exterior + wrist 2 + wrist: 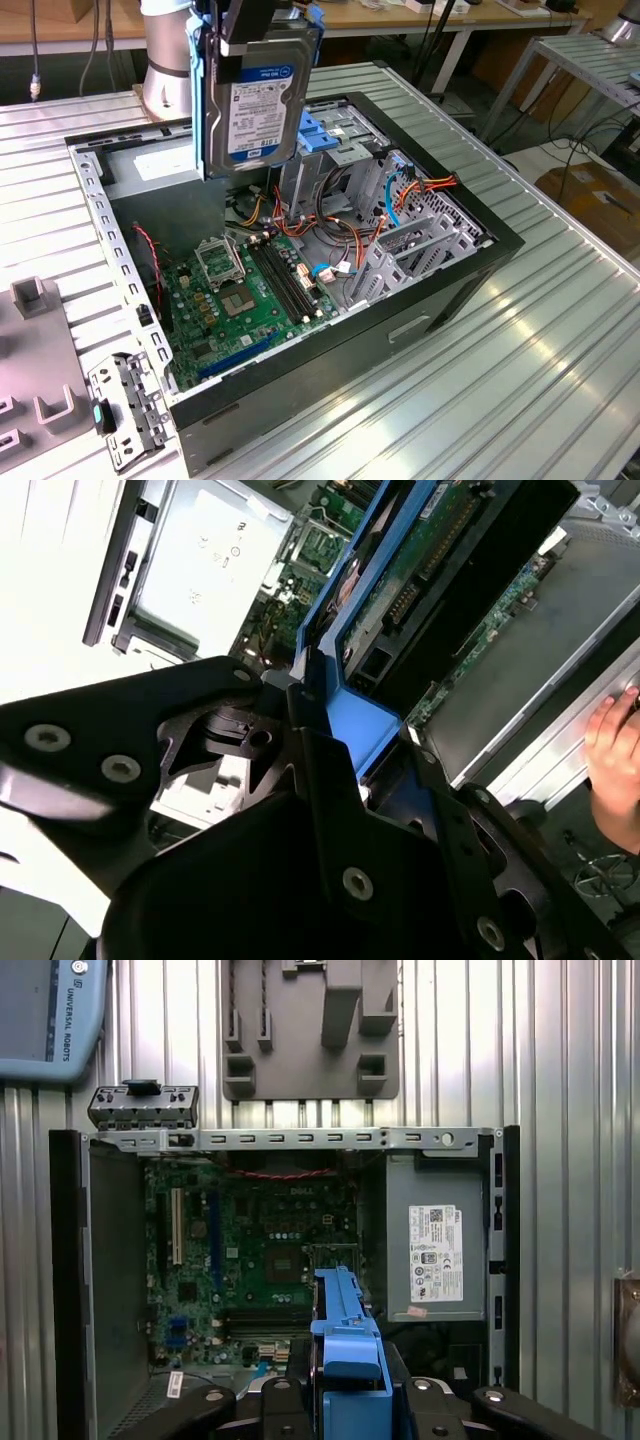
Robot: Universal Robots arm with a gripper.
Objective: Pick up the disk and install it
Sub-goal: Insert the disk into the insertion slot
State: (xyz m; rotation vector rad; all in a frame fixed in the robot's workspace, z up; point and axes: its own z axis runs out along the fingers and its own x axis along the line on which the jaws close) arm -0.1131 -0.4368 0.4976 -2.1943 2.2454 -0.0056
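**A:** Quick status?

**B:** I've got the gripper [258, 30] clamped shut on the disk [255, 100], pinching drive and blue carrier frame together at its top end. The disk hangs upright in the air above the open computer case [330, 370], just beside the drive cage [350, 150].

**A:** What could go wrong?

**B:** My hold is at the top end only, so I reckon a jerky move could swing or slip the drive. The orange cables [432, 184] lie close to the cage, and a low corner could snag them. If I come in tilted, it could knock the motherboard [240, 295]. In the second wrist view a person's hand [615, 745] also rests on the table [560, 330] beside the case. The arm could hit it if it reaches in.
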